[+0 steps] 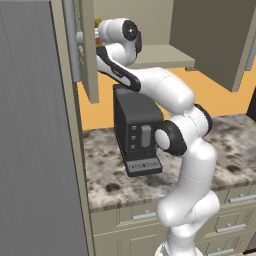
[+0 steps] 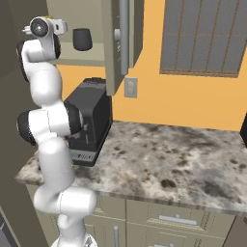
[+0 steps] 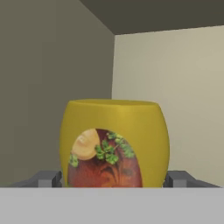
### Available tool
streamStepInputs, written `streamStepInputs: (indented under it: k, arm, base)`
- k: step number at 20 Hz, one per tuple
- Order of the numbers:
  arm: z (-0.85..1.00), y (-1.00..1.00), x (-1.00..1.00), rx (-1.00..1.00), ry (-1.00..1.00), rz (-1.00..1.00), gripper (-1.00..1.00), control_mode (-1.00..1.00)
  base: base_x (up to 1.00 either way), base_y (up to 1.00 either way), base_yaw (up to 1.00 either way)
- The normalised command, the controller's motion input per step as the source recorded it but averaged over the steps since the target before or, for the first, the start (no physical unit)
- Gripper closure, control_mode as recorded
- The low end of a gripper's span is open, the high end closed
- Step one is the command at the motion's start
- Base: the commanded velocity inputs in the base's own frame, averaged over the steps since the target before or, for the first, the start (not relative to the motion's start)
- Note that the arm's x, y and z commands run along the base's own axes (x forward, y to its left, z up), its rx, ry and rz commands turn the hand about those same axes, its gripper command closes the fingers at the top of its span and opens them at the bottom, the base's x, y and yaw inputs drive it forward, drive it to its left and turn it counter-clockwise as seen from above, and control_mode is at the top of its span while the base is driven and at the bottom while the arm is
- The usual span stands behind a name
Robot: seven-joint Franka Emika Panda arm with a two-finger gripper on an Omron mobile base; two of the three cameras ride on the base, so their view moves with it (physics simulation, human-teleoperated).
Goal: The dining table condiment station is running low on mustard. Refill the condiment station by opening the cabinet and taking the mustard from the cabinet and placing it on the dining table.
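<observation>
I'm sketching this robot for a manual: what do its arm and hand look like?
The arm is glossy white, built of rounded, tube-like segments joined by dark grey to black ring joints and round end caps. No loose cables show. The hand ends in two small, blocky dark grey fingertips.

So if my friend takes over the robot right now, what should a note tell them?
Hand: inside the open cabinet, jaws wide apart, one finger on each side of the mustard. They do not look closed on the bottle yet.
Mustard: yellow bottle standing in the cabinet's back corner, straight ahead of the hand.
Done: cabinet door is open, hand is lined up on the bottle.
Left: close on the mustard, lift it out, carry it to the dining table and set it down.
Watch: the black coffee machine sits on the counter right under the arm.
</observation>
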Motion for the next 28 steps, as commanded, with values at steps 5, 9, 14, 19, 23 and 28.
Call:
streamStepInputs:
  k: [5,9,14,19,23,28]
  arm:
    - [0.05,0.09,-0.5,0.0,-0.03,-0.02,1.0,-1.0]
    - [0.01,-0.07,-0.91,0.0,-0.03,0.0,1.0,-1.0]
    - [0.0,-0.53,-0.96,0.03,0.0,0.0,1.0,-1.0]
    - [0.02,-0.78,-0.99,0.06,0.0,0.0,1.0,-1.0]
    - [0.07,-0.97,-1.0,0.07,-0.02,0.0,1.0,-1.0]
    - [0.14,-0.88,-1.0,0.03,-0.01,0.01,1.0,-1.0]
  base:
    - [0.0,0.0,0.0]
    - [0.0,0.0,0.0]
    - [0.0,0.0,0.0]
    - [0.0,0.0,0.0]
    - [0.0,0.0,0.0]
    - [0.0,0.0,0.0]
